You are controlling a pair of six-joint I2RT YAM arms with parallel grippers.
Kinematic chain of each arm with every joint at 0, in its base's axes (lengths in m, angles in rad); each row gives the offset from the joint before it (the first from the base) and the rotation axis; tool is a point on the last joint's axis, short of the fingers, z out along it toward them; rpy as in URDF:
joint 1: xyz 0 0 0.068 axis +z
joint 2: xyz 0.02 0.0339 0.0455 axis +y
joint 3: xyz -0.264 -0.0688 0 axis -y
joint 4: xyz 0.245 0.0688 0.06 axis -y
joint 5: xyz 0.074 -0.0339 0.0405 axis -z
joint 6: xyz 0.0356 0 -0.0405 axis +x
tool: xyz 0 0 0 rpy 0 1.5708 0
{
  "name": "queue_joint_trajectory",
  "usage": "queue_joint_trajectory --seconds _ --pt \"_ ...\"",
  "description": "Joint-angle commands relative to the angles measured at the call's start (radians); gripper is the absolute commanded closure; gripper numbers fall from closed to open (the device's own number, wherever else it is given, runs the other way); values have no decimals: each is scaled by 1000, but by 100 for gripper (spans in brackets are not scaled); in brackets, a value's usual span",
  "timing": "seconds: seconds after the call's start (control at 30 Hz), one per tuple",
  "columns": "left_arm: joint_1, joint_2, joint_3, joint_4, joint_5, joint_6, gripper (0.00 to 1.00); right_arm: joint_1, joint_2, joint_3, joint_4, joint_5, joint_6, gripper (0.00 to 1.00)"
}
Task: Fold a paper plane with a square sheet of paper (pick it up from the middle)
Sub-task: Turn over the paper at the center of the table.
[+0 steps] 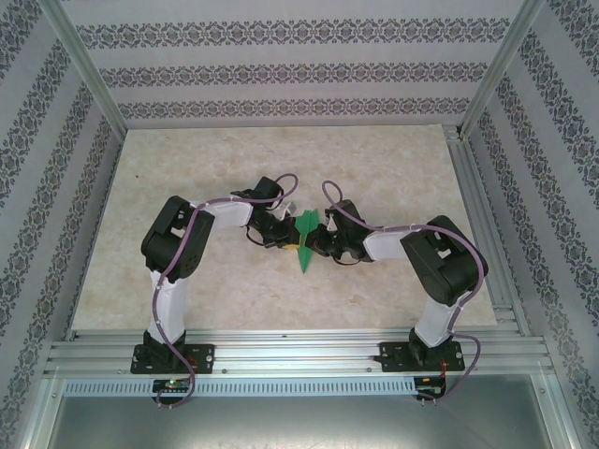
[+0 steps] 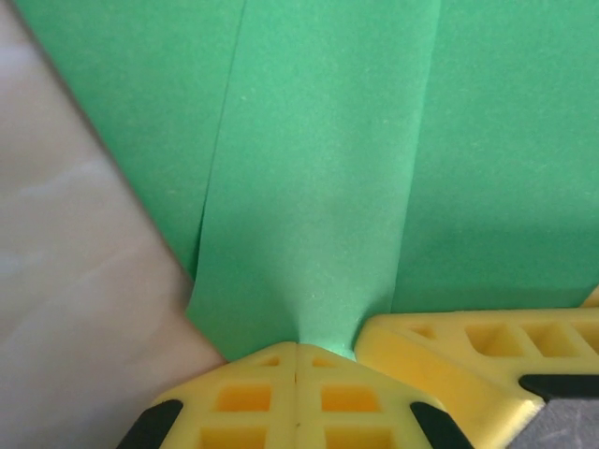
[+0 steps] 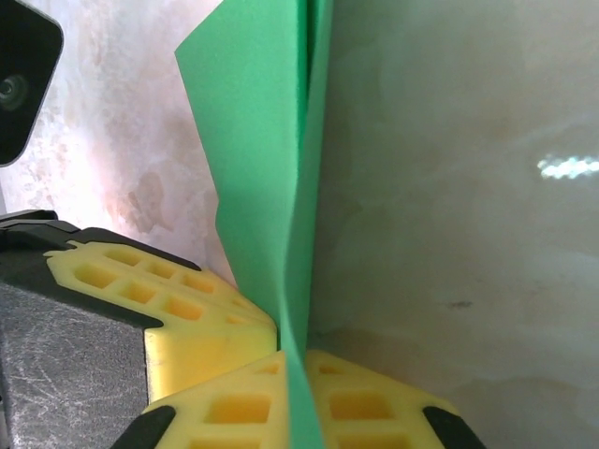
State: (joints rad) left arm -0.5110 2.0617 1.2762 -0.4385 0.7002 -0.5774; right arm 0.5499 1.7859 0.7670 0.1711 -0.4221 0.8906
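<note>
The paper plane (image 1: 304,232) sits mid-table (image 1: 187,168), its long axis running far-to-near with what seems its point toward the bases, and the left gripper (image 2: 297,354) and right gripper (image 3: 292,360) pinch it from opposite sides, equally near.

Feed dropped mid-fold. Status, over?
Left gripper shut on the paper plane. Right gripper shut on it too. Grippers close together, facing across it.
</note>
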Motion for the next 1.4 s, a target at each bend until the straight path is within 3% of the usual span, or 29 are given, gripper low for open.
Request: queue_joint_trajectory --seconds 0.0,0.13,0.27,0.37,0.5,0.67,1.03,1.13,1.37 --pt "11 -54 -21 40 3 -32 96 5 -21 46 -72 22 -75 97" --pt "27 -135 -48 74 -8 -70 92 4 -84 95 -222 71 -179 100" --pt "63 -253 -87 77 -81 -113 83 13 -158 196 -514 203 -341 100" --pt "111 -345 -141 70 -161 -166 81 53 -194 304 -779 409 -494 99" --pt "203 -452 -250 131 -186 -253 82 146 -178 445 -1045 719 -621 98" --pt "305 -537 -336 155 -195 -294 82 272 -58 539 -1188 932 -644 95" --pt "406 -607 -407 154 -187 -302 82 534 236 712 -1213 921 -535 89" --pt "407 -611 -417 157 -180 -298 82 550 247 710 -1175 854 -507 78" --pt "407 -609 -424 163 -150 -291 81 524 181 654 -1085 731 -480 74"
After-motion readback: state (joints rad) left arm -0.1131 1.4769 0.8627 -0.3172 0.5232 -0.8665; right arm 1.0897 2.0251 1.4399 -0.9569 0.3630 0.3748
